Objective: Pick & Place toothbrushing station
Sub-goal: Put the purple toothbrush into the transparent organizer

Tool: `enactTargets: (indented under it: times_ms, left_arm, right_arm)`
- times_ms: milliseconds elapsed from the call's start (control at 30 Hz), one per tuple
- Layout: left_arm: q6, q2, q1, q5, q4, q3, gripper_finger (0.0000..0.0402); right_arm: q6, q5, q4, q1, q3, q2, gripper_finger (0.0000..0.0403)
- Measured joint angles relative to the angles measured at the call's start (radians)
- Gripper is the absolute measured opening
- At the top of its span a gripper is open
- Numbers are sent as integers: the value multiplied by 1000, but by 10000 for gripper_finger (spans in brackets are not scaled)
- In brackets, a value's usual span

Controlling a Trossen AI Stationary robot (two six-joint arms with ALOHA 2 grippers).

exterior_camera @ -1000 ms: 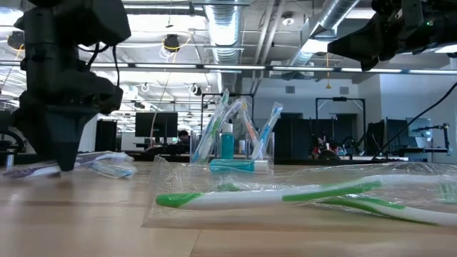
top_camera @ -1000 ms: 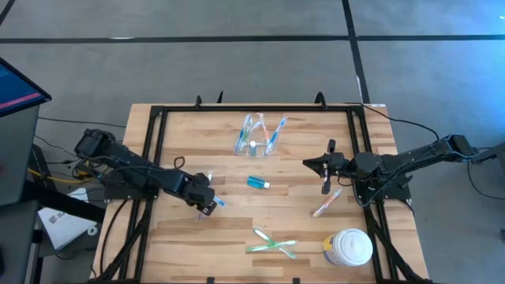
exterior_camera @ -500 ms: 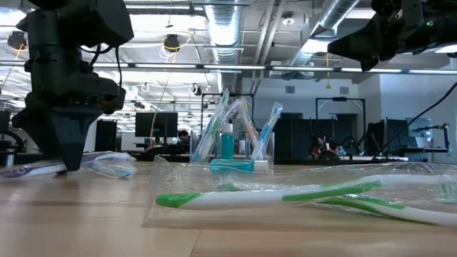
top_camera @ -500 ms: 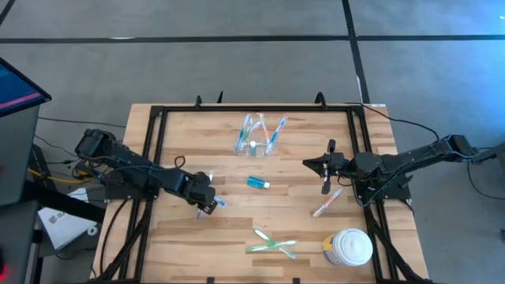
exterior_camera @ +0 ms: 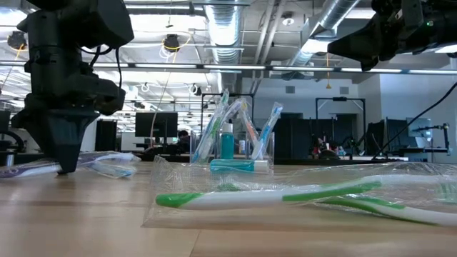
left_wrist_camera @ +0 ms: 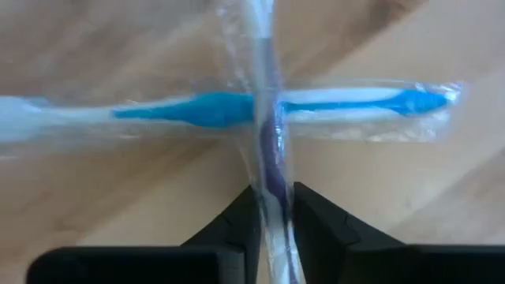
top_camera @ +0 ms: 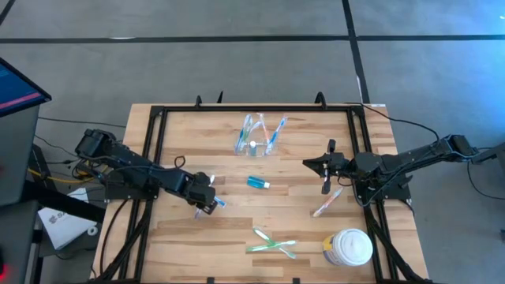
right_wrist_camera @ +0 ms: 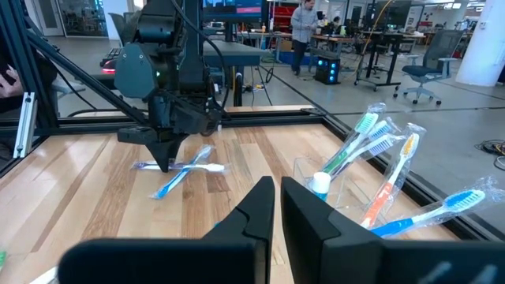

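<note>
Two wrapped toothbrushes lie crossed on the table's left half: a whitish-purple one (left_wrist_camera: 267,95) on top of a blue one (left_wrist_camera: 205,109). My left gripper (top_camera: 207,207) points down over them and is shut on the purple one. The clear holder (top_camera: 256,139) stands at the far middle with several toothbrushes and a small tube upright in it. A teal tube (top_camera: 258,183) lies flat near the centre. My right gripper (top_camera: 308,163) hangs level above the table's right half, shut, with nothing in it. My left gripper pinches the purple toothbrush's wrapped handle (left_wrist_camera: 272,170) between its two fingers, just beside the spot where it crosses the blue one. The fingers come from above, pointing steeply down. The toothbrush lies flat on the table and on the blue toothbrush.
Two green toothbrushes in wrap (top_camera: 272,243) lie near the front edge, with a white lidded jar (top_camera: 349,248) at the front right. An orange-pink toothbrush (top_camera: 326,203) lies below my right arm. A black frame (top_camera: 237,110) runs around the tabletop.
My left gripper has stayed over the crossed toothbrushes, and its fingers have drawn together onto the purple one. The toothbrushes lie where they were.
</note>
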Motion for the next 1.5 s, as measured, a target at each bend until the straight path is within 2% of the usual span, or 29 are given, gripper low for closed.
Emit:
enactTargets:
  times_ms: [233,467,733,933,1067,1500]
  left_arm:
    - [1,-15,-1,3,0,0,17]
    - [3,-65,-2,-8,3,0,33]
    - [42,-185,-2,-118,12,0,19]
    - [145,-281,-2,-251,44,0,35]
    - [249,-314,-2,-331,101,0,27]
    - [626,-337,6,-481,412,0,28]
  right_arm:
    - [0,0,0,0,0,0,17]
    - [0,0,-3,0,0,0,17]
    - [0,0,-3,0,0,0,17]
    - [0,0,-3,0,0,0,17]
    - [0,0,-3,0,0,0,17]
    - [0,0,7,0,0,0,17]
